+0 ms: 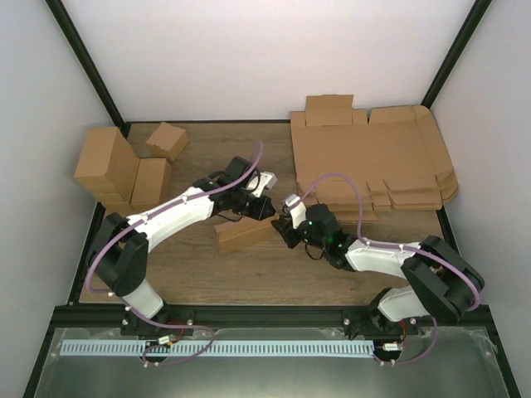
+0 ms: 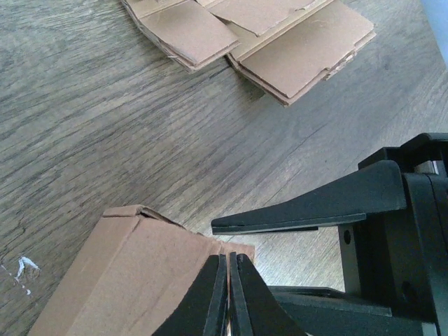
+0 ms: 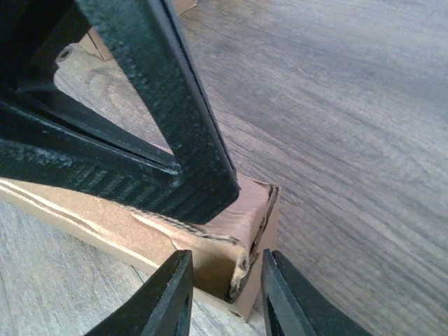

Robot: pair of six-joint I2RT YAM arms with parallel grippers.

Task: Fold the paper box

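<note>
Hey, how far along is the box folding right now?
Done: the box already stands as a long closed shape. In hand: both arms work its right end; the left jaws are shut at its corner, and the right jaws straddle the end flap, slightly apart. Remaining: that flap's edge looks crumpled with a gap showing, so it probably needs tucking. The other end I cannot judge.

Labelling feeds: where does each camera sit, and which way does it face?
Top: above, behind the bases, looking down at the table; left arm and right arm show.
Left wrist: on the left arm, facing over the paper box toward the flat sheets; shut fingers show.
Right wrist: facing the box's end; parted fingers show.
All show the box.
</note>
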